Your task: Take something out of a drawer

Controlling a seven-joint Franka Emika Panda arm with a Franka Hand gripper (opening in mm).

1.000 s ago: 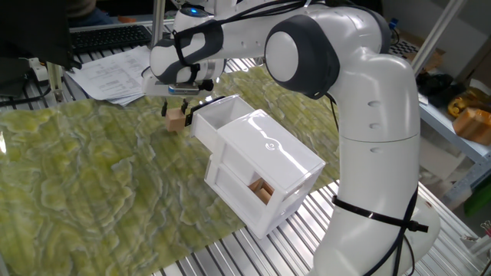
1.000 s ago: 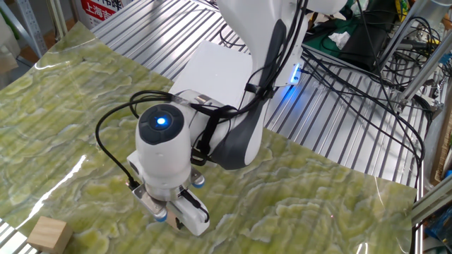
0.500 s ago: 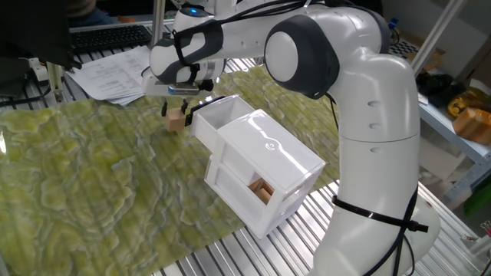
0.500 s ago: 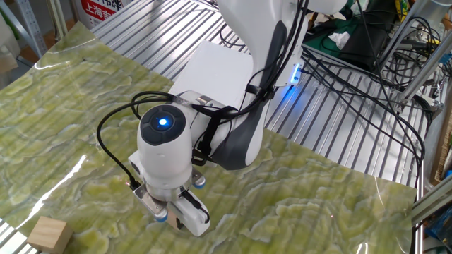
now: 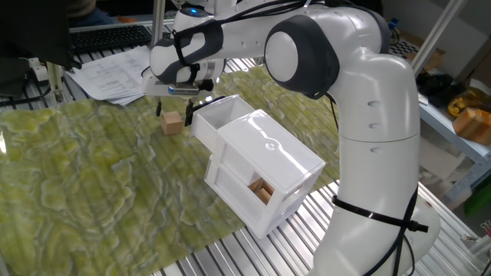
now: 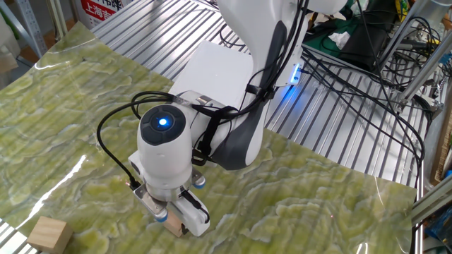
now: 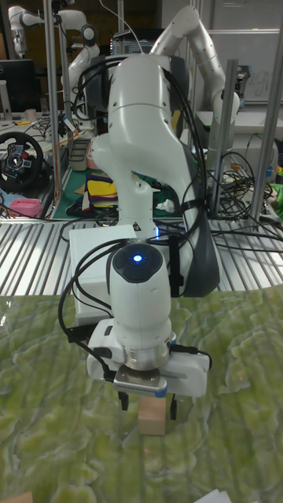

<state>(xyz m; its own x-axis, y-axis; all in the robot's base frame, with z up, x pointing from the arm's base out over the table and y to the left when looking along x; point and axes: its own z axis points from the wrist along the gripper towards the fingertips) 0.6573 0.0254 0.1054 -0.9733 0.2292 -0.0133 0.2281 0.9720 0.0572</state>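
Note:
The small pale-tan wooden cube (image 5: 172,123) rests on the green mat just left of the white box (image 5: 265,165). The upper drawer (image 5: 224,115) is pulled out toward the cube and looks empty inside. My gripper (image 5: 175,112) hangs directly over the cube, open, with a finger on each side and apart from it. The tall fixed view shows the cube (image 7: 155,415) between the spread fingers of the gripper (image 7: 149,404). From the other fixed view, only a corner of the cube (image 6: 174,227) peeks out under the gripper (image 6: 171,216).
An orange-brown block (image 5: 261,189) sits in the box's lower drawer. Another tan wooden block (image 6: 48,235) lies on the mat near its edge. Papers (image 5: 115,73) and a keyboard (image 5: 111,36) lie beyond the mat. Bare metal slats (image 5: 230,253) surround the mat.
The fingers have opened and let go of the cube, which now sits slightly lower on the mat. The arm has not otherwise moved.

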